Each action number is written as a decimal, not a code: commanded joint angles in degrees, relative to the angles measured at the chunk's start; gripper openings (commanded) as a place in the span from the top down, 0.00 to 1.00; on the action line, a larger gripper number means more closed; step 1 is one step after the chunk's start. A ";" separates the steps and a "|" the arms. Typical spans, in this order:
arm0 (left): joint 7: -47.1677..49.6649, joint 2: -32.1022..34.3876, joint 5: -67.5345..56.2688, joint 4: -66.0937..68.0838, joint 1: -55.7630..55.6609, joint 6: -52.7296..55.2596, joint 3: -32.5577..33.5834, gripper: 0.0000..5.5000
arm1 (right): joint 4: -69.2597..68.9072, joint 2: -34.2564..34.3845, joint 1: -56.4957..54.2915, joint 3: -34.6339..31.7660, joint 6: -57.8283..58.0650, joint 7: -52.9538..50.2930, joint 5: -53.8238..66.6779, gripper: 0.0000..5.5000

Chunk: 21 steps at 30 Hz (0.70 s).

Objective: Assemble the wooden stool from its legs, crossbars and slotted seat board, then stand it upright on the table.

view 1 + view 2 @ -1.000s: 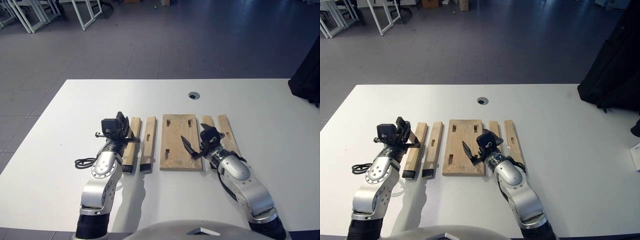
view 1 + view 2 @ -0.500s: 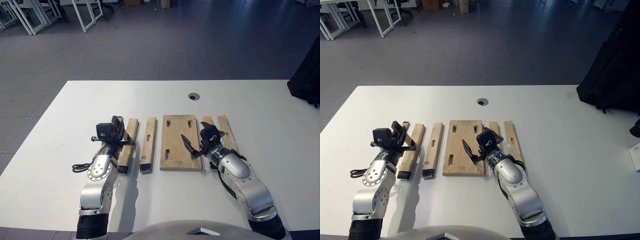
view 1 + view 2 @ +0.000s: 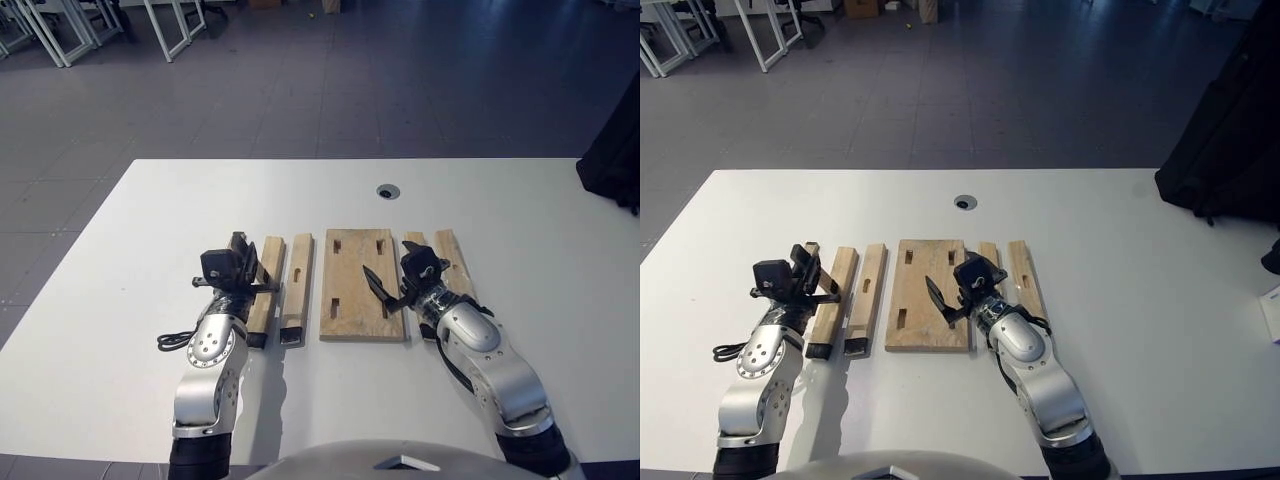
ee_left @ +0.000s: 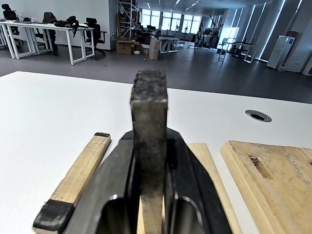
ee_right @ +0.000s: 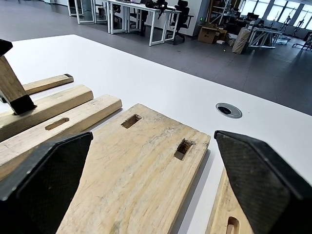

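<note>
Since half a second ago the left end effector (image 3: 238, 268) has slid back right, close to the left legs (image 3: 266, 285) (it pinches a dark-tipped wooden bar (image 4: 148, 112)). Beside them the seat board (image 3: 350, 280) lies flat on the table (image 3: 520, 220), and the right end effector (image 3: 396, 278) hangs spread over its edge.

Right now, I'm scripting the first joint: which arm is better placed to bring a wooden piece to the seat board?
Probably left: the left gripper is shut on a wooden piece, left of the seat board. The right gripper hangs open, empty, over that board.
</note>
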 commanded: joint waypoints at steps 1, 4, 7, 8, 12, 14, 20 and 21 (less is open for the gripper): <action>0.97 -0.92 0.76 -0.66 -0.28 1.60 0.49 0.85 | 0.27 0.22 -0.50 -0.54 0.26 -0.01 -0.41 0.16; 1.36 -1.10 1.26 -1.00 -0.47 2.21 1.04 0.77 | 0.47 0.20 -0.70 -0.63 0.20 -0.01 -0.48 0.16; 1.88 -0.32 2.01 -2.63 -2.15 4.04 1.73 0.69 | 0.45 0.40 -0.59 -0.52 0.15 -0.29 -0.65 0.16; 2.05 -0.11 2.01 -3.78 -3.08 5.01 2.05 0.66 | 0.46 0.47 -0.56 -0.41 0.12 -0.35 -0.69 0.16; 2.16 0.28 -1.97 -10.04 -9.72 12.78 4.53 0.60 | 0.51 0.53 -0.17 -0.18 0.14 -0.60 -0.85 0.16; 1.88 1.60 -4.91 -12.08 -14.76 18.23 6.73 0.60 | 0.64 0.35 0.13 -0.34 0.10 -0.55 -0.88 0.16; 0.05 7.93 -9.28 -6.65 -32.03 26.88 11.32 0.60 | 0.67 0.53 0.34 -0.07 0.11 -0.49 -1.13 0.16; -0.16 8.54 -9.71 -6.46 -34.50 27.18 11.54 0.60 | 0.63 0.46 0.36 -0.11 0.14 -0.41 -1.14 0.16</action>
